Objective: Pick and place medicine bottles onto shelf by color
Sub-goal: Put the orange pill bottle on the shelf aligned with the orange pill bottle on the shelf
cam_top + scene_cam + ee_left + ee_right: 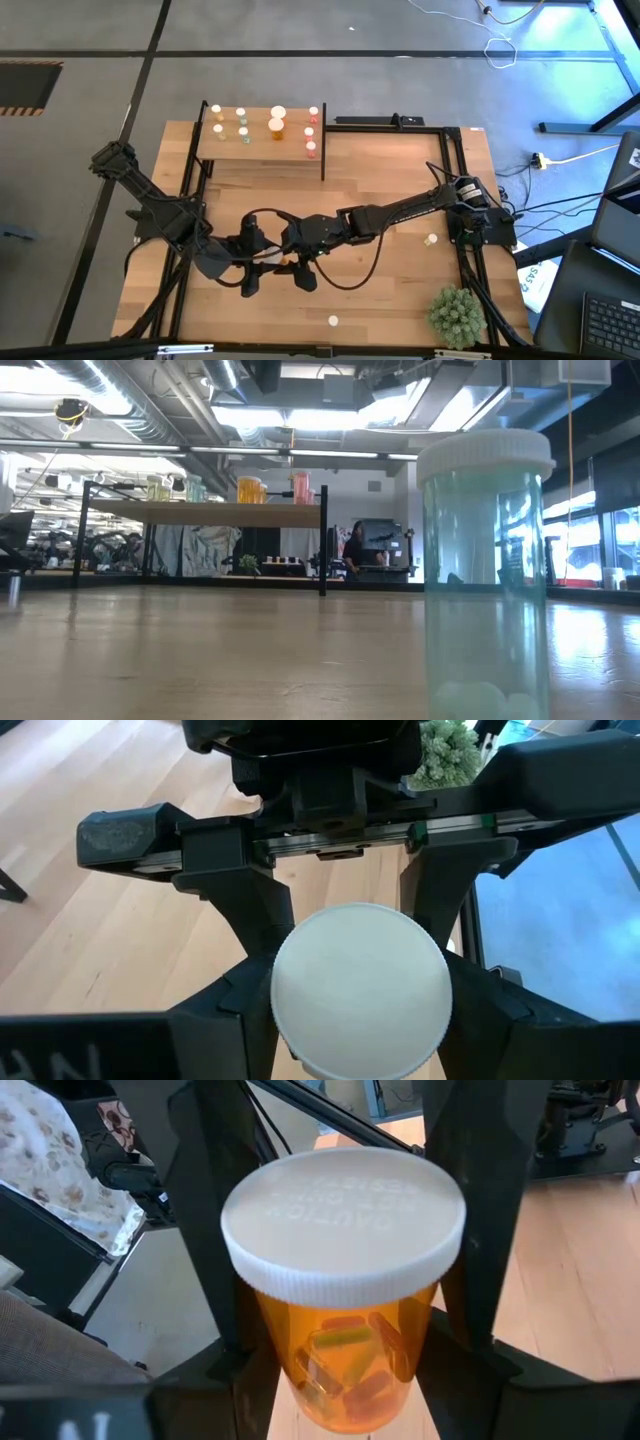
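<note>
An orange medicine bottle with a white cap hangs above the middle of the table, between my two grippers. My left gripper comes at it from the table's left and my right gripper from the right; both are shut on it. The shelf stands at the far edge with several bottles on its top. One loose bottle stands on the table at the right. A pale green one stands upright near the front edge. My left gripper pinches the orange bottle between its two fingers, which slant down from the table's left. The white cap hides the place of contact. The bottle is lifted clear of the table, cap uppermost and tipped toward this wrist. My right gripper pinches the bottle's orange body, low down, between its two fingers. They slant down from the table's right, one on each side. The bottle hangs clear of the table with its cap up.
A spiky green plant ball sits at the near right corner. Black frame rails run along the table's sides. The shelf's black posts stand at its corners. Bare wood lies between the shelf and the grippers.
</note>
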### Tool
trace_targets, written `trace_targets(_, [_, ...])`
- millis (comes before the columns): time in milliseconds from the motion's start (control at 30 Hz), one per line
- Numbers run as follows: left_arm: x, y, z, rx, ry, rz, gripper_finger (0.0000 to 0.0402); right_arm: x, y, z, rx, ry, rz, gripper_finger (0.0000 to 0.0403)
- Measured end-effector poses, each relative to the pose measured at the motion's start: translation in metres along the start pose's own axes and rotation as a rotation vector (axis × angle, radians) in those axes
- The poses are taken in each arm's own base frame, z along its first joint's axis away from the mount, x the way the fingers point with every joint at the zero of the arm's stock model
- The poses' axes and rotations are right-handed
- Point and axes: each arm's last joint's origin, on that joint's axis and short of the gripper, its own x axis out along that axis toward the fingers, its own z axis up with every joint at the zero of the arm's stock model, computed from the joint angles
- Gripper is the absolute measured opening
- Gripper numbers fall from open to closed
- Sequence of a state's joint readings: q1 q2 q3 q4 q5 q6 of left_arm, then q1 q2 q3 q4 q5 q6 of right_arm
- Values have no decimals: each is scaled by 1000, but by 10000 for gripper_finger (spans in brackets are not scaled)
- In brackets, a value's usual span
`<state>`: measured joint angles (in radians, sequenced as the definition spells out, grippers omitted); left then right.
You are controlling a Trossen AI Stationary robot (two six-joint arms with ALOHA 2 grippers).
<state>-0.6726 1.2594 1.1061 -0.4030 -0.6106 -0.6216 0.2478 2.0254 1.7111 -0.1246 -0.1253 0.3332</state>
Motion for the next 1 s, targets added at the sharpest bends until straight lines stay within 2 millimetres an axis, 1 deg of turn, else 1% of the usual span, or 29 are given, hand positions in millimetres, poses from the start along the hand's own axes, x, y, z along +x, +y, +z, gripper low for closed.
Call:
trace_targets(700, [3,2,1,-3,4,5,193,0,0,0,0,3,-1,204])
trace_targets(1000, [6,5,3,-32,26,-8,193,0,0,-1,3,7,0,204])
